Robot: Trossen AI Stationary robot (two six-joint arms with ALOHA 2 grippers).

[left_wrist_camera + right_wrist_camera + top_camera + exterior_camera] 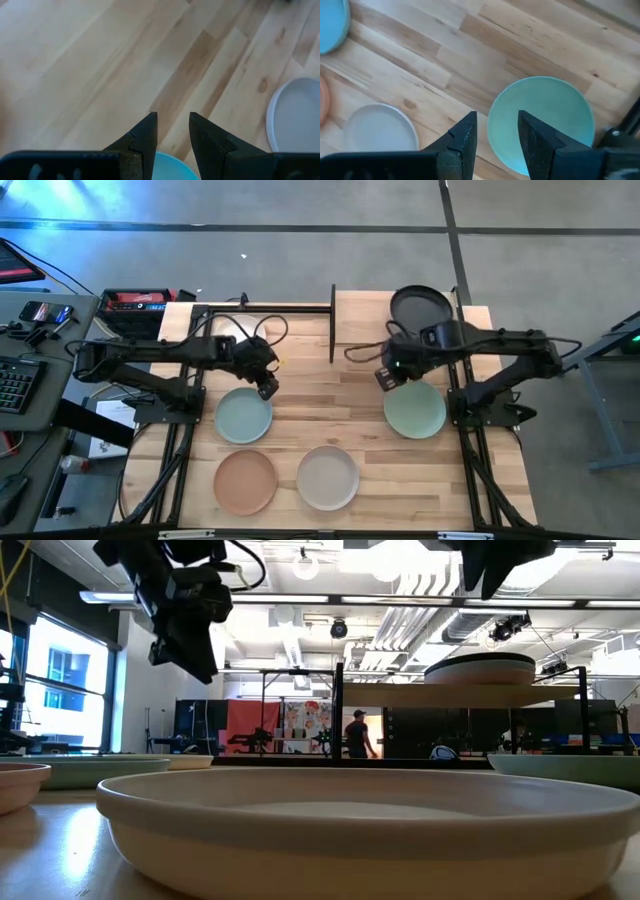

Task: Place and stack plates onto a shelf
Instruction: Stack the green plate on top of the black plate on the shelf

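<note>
Plates show: a black plate (421, 306) on the shelf (400, 320), five on the table. Left gripper (266, 388) and right gripper (386, 378) hover with fingers apart, empty. No writing is readable.

Left tool (172, 131), fingers slightly parted, above blue-green plate (172, 167) and tabletop (100, 60).

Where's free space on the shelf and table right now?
Shelf: left half bare, black plate fills the right. Table: open strip between blue-green plate and mint plate. Crowded at the front: peach and beige plates side by side.
</note>
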